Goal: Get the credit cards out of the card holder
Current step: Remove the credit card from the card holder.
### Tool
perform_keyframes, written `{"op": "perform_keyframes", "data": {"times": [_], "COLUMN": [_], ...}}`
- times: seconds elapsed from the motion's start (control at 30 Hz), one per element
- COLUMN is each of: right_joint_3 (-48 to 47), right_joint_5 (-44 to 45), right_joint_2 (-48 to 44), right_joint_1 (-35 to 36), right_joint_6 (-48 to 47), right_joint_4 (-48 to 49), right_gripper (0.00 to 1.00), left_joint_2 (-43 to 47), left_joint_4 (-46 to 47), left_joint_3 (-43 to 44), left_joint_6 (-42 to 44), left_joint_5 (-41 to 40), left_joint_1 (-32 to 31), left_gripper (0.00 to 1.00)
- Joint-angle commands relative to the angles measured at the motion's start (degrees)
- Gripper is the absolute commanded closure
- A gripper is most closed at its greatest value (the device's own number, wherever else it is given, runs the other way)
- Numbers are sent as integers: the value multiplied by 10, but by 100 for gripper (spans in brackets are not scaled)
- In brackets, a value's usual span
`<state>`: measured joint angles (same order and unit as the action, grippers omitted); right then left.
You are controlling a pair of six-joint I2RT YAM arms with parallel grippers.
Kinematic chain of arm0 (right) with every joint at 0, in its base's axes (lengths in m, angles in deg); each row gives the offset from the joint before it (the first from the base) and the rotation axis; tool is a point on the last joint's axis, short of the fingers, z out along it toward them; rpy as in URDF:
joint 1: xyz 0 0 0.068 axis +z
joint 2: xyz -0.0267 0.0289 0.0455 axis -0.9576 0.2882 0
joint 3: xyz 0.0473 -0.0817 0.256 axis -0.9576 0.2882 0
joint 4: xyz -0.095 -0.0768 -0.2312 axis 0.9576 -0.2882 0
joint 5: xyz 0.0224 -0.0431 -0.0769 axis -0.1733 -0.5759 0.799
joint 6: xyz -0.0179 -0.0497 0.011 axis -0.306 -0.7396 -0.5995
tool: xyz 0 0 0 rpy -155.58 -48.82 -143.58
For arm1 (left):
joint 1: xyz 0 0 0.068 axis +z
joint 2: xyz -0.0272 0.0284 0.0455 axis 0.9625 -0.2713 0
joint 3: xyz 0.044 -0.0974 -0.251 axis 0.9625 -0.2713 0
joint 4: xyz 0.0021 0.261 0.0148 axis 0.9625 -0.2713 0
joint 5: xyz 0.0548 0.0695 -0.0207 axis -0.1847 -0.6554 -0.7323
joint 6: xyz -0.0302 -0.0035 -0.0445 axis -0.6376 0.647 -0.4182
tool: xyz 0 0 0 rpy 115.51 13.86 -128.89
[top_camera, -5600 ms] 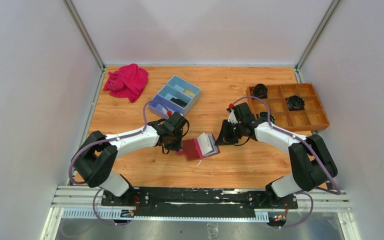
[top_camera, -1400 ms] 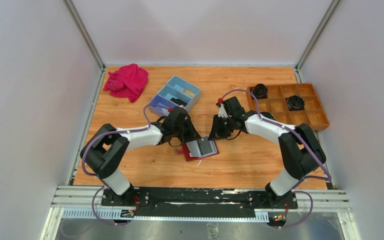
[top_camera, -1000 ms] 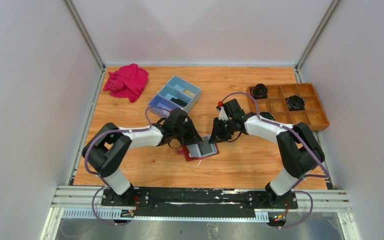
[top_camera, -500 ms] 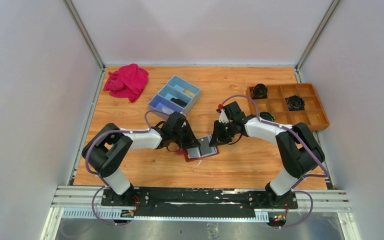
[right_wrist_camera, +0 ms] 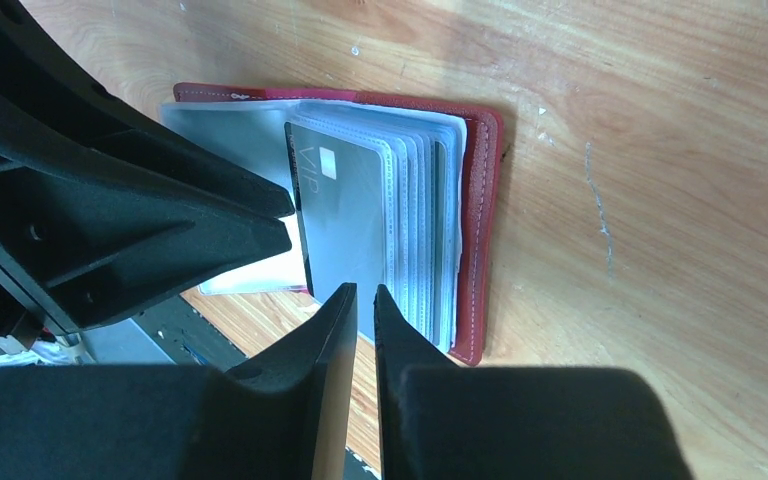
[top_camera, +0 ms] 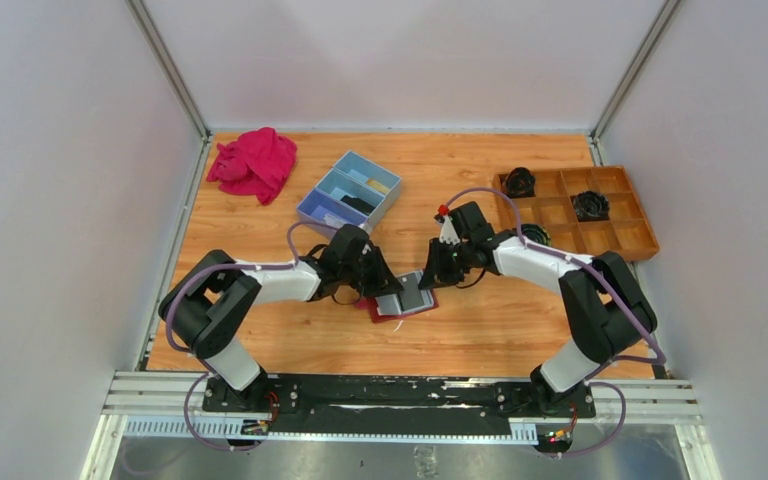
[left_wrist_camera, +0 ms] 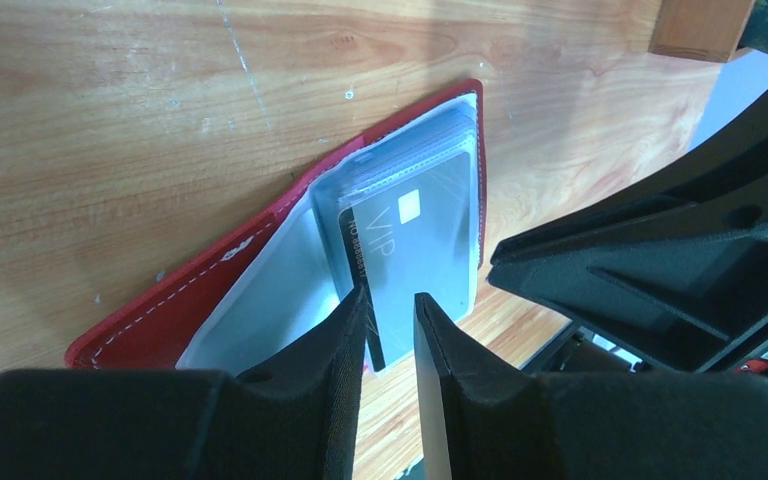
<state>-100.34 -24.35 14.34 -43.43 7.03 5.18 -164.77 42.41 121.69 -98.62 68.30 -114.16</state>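
Two robot arms meet over an open card holder (left_wrist_camera: 190, 300) on the wooden bench (top_camera: 440, 160). Its dark red cover lies face down and its clear sleeves are fanned upward, directly under both sets of fingertips.

The left hand (left_wrist_camera: 390, 298) has drawn its fingers almost together on the near corner of a dark grey VIP card (left_wrist_camera: 415, 245). This card lies on top of the credit cards (right_wrist_camera: 420, 220), and the rest of it stretches away from the fingertips toward the opposite arm.

The right hand (right_wrist_camera: 364, 290) comes in from the holder's right side, tip to tip with its partner. Its fingers stand a narrow slit apart at the edge of the same card and the sleeves beneath. Whether they grip anything cannot be told. The other cards sit tucked in their sleeves, just to the right of that hand's fingertips.

A blue box (top_camera: 318, 214) stands on the bench beyond the left hand, right next to it. A pink cloth (top_camera: 253, 163) lies farther off to that hand's left. A wooden compartment tray (top_camera: 625, 250) rests beyond and to the right of the right hand.
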Motion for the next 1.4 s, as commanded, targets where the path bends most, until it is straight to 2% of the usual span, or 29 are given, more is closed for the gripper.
{"op": "perform_keyframes", "data": {"times": [0.0,0.5,0.93,1.37], "right_joint_3": [7,7,9,13], "right_joint_5": [4,-27,-29,-25], "right_joint_2": [-8,40,51,54], "right_joint_1": [-7,-6,-3,-1], "right_joint_6": [1,-4,-5,-3], "right_joint_4": [-2,15,17,18], "right_gripper": [84,85,84,84], "left_joint_2": [6,-13,-3,0], "left_joint_4": [29,43,44,44], "left_joint_3": [-13,-26,-50,-64], "left_joint_6": [-6,-16,-19,-16], "left_joint_5": [15,12,-1,-17], "left_joint_1": [-3,-1,3,3], "left_gripper": [72,70,60,60]}}
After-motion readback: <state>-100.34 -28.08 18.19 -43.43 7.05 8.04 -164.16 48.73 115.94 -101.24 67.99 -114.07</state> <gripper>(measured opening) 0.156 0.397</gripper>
